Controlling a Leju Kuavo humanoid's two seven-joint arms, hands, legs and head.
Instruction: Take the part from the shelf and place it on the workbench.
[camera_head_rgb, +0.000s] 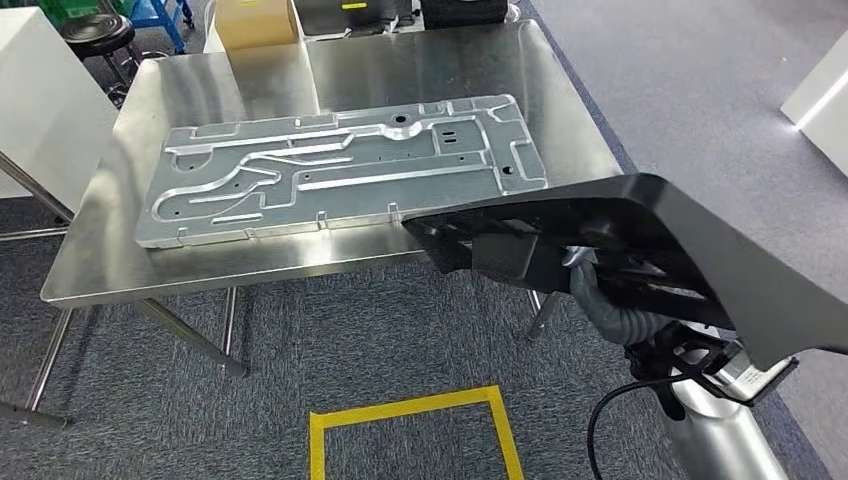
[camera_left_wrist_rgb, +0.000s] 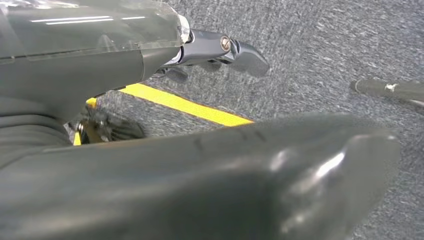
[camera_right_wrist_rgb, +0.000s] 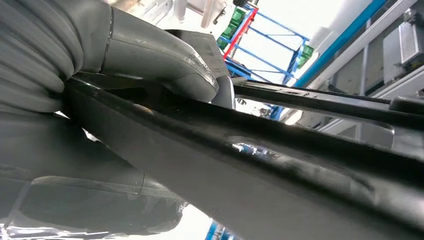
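The part is a long black plastic panel, held tilted above the front right corner of the steel workbench. My right hand grips it from underneath, its ribbed grey cover showing below the panel. In the right wrist view my thumb presses on the part's dark edge. A large machined aluminium plate lies flat across the middle of the workbench. My left hand hangs over the carpet and holds nothing, with a dark finger stretched out apart from the thick thumb.
A yellow tape square marks the carpet in front of the workbench, also seen as a yellow tape line. Behind the bench stand a cardboard box and a black stool. A white cabinet stands at the left.
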